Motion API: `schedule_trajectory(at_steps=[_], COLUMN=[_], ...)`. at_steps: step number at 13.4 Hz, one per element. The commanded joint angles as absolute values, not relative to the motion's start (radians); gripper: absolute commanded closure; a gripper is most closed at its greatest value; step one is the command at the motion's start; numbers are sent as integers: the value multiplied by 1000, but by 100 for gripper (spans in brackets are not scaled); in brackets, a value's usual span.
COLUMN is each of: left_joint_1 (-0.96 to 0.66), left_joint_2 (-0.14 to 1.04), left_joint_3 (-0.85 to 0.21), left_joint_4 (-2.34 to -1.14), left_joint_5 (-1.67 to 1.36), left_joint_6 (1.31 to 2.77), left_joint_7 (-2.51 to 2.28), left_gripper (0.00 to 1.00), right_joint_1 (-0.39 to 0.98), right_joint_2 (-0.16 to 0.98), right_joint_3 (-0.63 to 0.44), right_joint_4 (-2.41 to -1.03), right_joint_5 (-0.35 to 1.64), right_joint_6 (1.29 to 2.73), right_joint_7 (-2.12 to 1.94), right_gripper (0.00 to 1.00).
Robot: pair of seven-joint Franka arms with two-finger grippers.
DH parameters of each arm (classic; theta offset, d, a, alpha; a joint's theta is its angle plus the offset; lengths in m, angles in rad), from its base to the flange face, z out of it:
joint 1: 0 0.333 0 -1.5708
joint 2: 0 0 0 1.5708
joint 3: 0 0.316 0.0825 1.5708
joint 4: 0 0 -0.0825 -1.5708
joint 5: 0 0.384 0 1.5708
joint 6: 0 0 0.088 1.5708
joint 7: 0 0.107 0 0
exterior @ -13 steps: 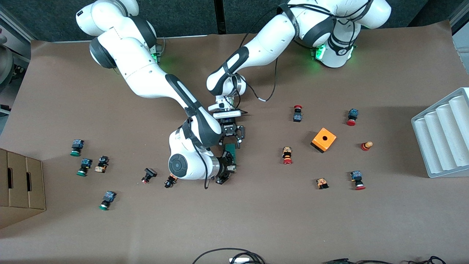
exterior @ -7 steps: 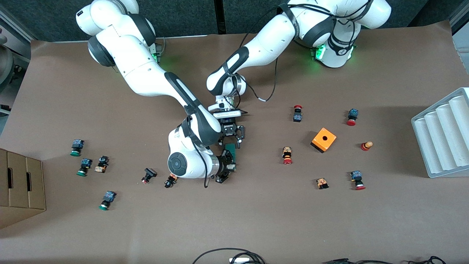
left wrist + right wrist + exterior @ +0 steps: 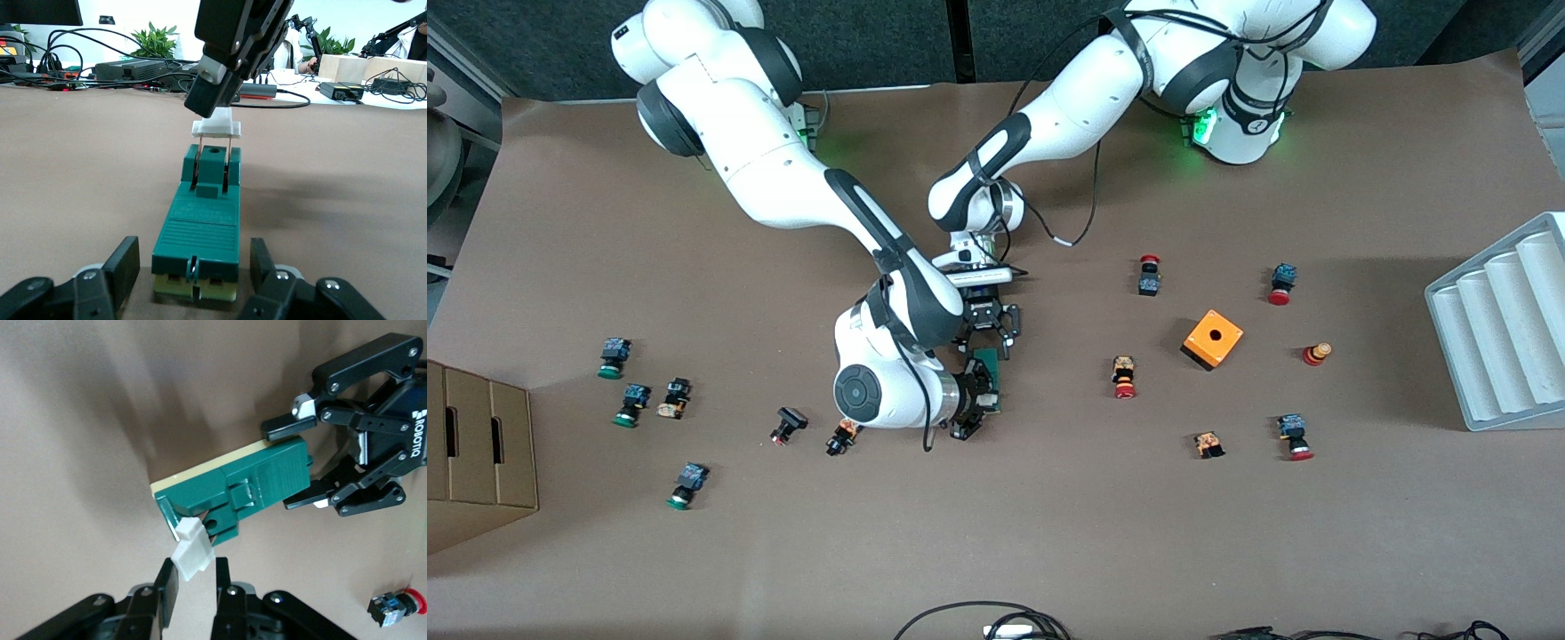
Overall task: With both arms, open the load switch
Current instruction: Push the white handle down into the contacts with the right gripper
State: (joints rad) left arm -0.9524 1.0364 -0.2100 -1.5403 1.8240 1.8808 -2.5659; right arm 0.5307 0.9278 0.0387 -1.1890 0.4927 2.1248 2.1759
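In the front view the right arm's wrist (image 3: 889, 391) covers most of the load switch (image 3: 987, 369); only a green sliver shows. The left wrist view cuts off the left end effector (image 3: 195, 283) at its fingers' bases. The white tray (image 3: 1507, 324) and cardboard box (image 3: 471, 444) run off the worktop's (image 3: 1049, 533) edges.

A brown paper sheet (image 3: 1049, 533) covers the whole table, creased faintly toward the edges. A dark grey wall panel (image 3: 889, 40) runs along the top of the front view. In the left wrist view the room is brightly lit: a desk (image 3: 100, 73) crowded with cables and black equipment, leafy green plants (image 3: 155, 41) (one more at the other end), pale wooden boxes (image 3: 373, 67).
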Motion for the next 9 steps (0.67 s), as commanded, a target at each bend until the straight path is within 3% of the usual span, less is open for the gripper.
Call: schedule_trajectory(at_steps=[1,9], left_joint_1=[-945,-943], left_joint_2=[1040,1040], left_joint_3=[-210,-210], left_joint_4=[-1545,-1543], left_joint_5=[1835,1835], left_joint_6=[1876,1876], left_joint_7=[-2586,-2582], left_gripper=[24,24], right_joint_1=[529,531], right_joint_2=[881,856], right_joint_3=[58,60], right_joint_4=[-1255,-1285], right_joint_5=[457,451], right_joint_6=[2105,2105], right_joint_7=[2183,2169], right_gripper=[71,71])
